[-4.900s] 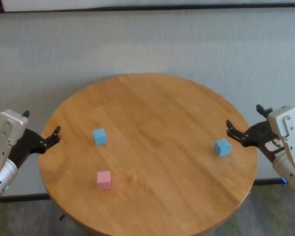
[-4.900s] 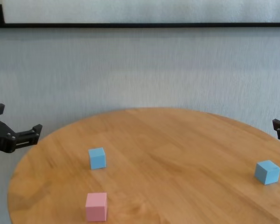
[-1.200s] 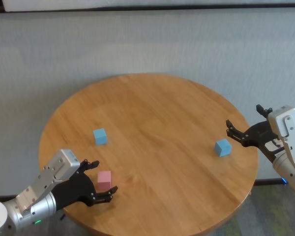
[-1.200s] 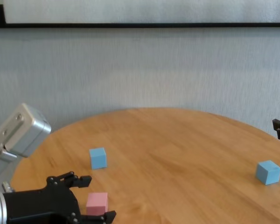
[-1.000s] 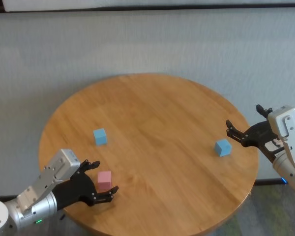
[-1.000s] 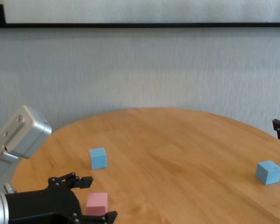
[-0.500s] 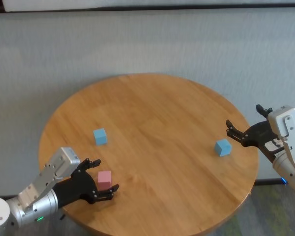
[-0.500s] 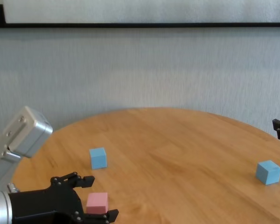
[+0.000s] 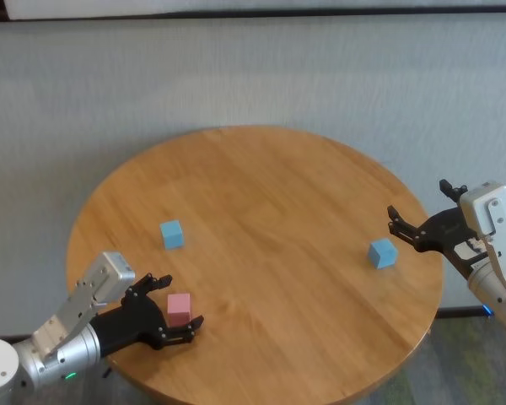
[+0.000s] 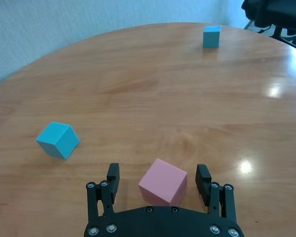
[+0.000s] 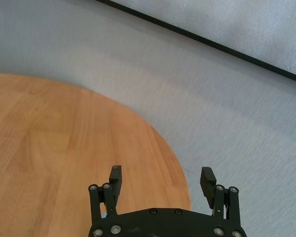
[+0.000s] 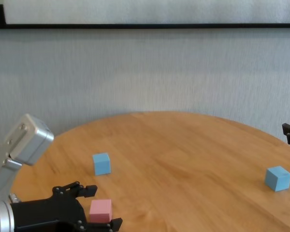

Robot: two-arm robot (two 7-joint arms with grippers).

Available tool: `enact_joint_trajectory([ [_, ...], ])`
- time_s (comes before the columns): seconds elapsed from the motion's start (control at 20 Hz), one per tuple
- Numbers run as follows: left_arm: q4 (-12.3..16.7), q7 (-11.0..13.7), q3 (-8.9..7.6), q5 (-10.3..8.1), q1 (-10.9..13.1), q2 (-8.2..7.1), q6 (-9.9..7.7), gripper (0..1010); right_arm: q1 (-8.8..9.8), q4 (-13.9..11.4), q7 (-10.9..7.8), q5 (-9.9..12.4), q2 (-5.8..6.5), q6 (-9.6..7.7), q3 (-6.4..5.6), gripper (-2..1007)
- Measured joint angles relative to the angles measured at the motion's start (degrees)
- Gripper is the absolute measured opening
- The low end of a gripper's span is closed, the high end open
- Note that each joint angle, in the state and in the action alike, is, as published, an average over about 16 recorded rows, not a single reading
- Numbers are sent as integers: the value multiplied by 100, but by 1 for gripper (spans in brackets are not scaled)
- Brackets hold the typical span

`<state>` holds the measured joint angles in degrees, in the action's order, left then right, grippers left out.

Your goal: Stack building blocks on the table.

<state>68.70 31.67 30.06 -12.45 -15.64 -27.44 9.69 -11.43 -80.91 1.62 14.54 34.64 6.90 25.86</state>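
Wood-grain table (image 9: 278, 194), round and light brown, fills the middle of the scene and carries all three building blocks, none of them stacked. Beyond it runs a pale grey wall (image 9: 253, 76) with a dark strip (image 12: 145, 25) along its upper part.

Next in size come the arms. At the table's near left edge the left gripper (image 9: 175, 310) lies low over the top, its black fingers spread wide on either side of the pink block (image 9: 179, 309). The left wrist view shows that cube (image 10: 163, 181) sitting between the two fingertips (image 10: 203, 174) with a gap on each side, so nothing is clamped yet and the block rests on the wood. At the table's right edge the right gripper (image 9: 419, 225) hangs just off the rim, its jaws likewise standing wide apart and holding nothing; from its own wrist camera the fingers (image 11: 115, 175) point over the table's curved edge towards the wall.

Smallest are the remaining cubes. One light blue block (image 9: 171, 234) sits beyond the pink one on the left side, near it but apart. A second light blue block (image 9: 381, 252) lies well across the table, just beside the right gripper's fingertips without touching them.
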Motion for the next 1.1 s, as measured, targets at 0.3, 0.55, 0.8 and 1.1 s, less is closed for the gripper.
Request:
enact_joint_trajectory([
  [0.3,-47,49,-47,19,-1,51,-11,986,0,0,0,0,0,0,0,1006],
  [0.55,-22,101,-66,71,7,65,-31,936,0,0,0,0,0,0,0,1005],
  [0.8,18,164,-75,141,15,69,-64,833,0,0,0,0,0,0,0,1005],
  [1.1,61,218,-89,204,26,71,-104,683,0,0,0,0,0,0,0,1005],
])
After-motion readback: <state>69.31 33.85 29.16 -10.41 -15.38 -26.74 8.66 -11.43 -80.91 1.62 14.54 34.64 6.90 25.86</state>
